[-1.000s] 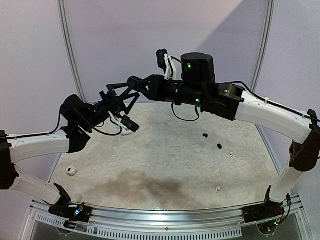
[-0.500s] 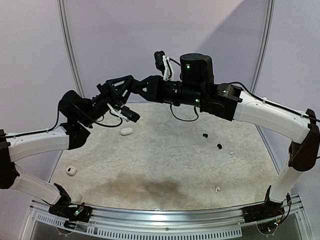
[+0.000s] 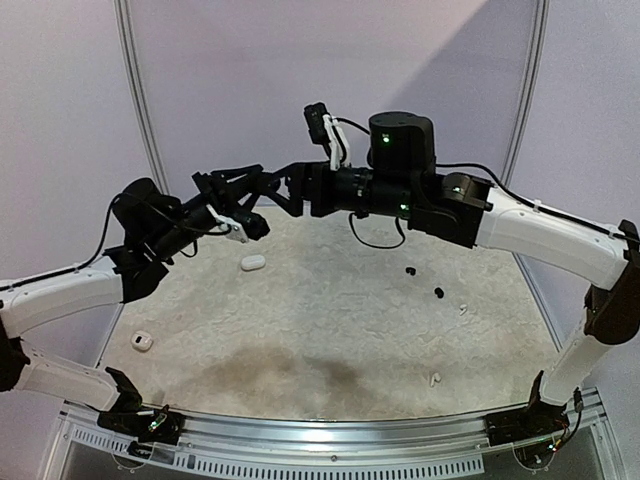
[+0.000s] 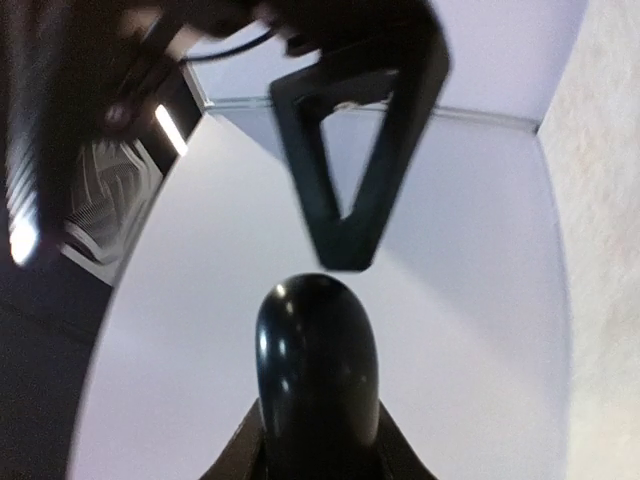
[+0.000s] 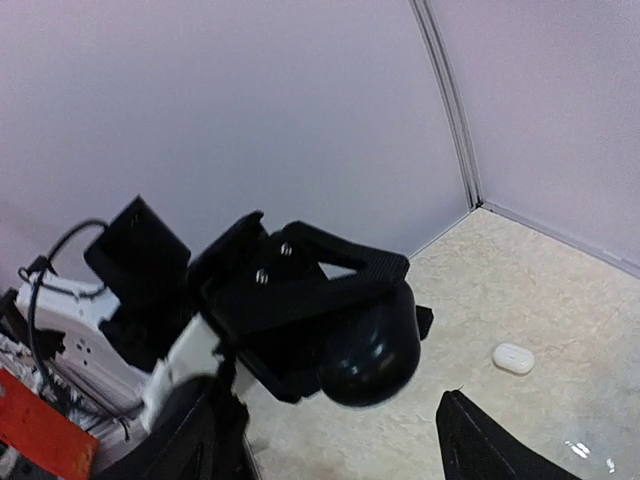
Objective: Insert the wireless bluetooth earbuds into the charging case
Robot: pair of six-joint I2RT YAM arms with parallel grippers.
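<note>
The left arm's white link runs from its base at the near left corner along the left edge, then bends right and upward, so its wrist hangs well above the pale speckled tabletop (image 3: 330,330) with the fingers pointing right. On the table near that arm's elbow, at the near left, lies a small white item with a dark spot (image 3: 141,341), too small to make out further. The left gripper (image 3: 235,190) is clamped on a glossy black pebble-shaped charging case (image 4: 318,370), which it holds in the air over the far left part of the table. In the left wrist view the rounded end of the case sticks out from between the fingers. Below it and a little to the left, a small white pebble-shaped case (image 3: 252,263) rests shut on the far part of the table. The right gripper (image 3: 280,190) meets the left one head-on, with its two fingers (image 5: 480,440) spread wide on either side of the black case and not touching it. To the right, two black roundish earbuds (image 3: 410,271) lie near each other on the table, and two white elongated earbuds (image 3: 463,308) lie nearer and well apart. All four are outside any case. The right arm rises from the near right corner, bends at the right edge, and stretches leftward almost level across the far side.
</note>
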